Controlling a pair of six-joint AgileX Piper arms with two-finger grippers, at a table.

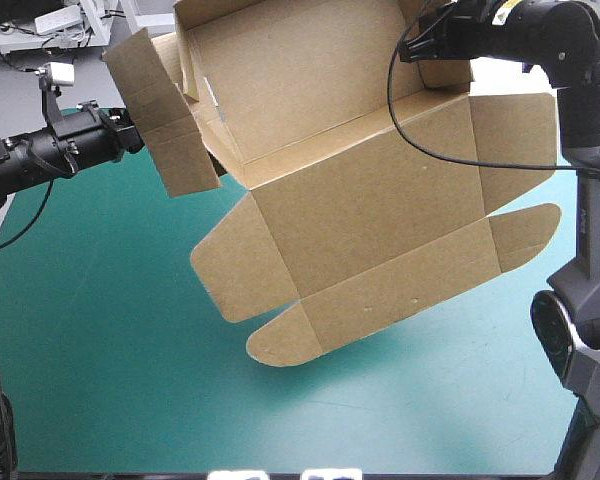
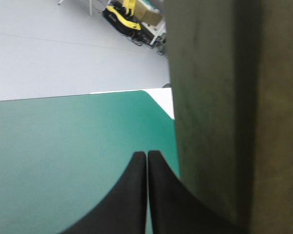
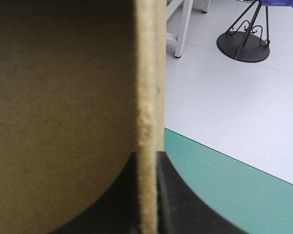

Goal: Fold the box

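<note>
Left gripper (image 1: 128, 128): it sits at the left end of the box (image 1: 360, 200), next to an end panel (image 1: 165, 115) that is bent away from the main sheet. In the left wrist view, the jaws of the left gripper (image 2: 147, 154) are together. The tips meet in a point with no board between them. The brown board (image 2: 224, 97) stands directly alongside one black finger.

Box: a mostly unfolded sheet, raised and tilted above the middle of the tabletop. The far panels are bent upward and the rounded flaps point toward the near edge.

Right gripper (image 1: 425, 45): it sits at the far right part of the box. In the right wrist view, the jaws of the right gripper (image 3: 146, 156) are clamped on the board (image 3: 63, 97), which is seen edge-on with one black finger on each side.

Surface: the teal-green cover (image 1: 100, 350) carries the box's faint shadow. In both wrist views, pale grey floor (image 2: 63, 48) lies beyond the tabletop edge.
</note>
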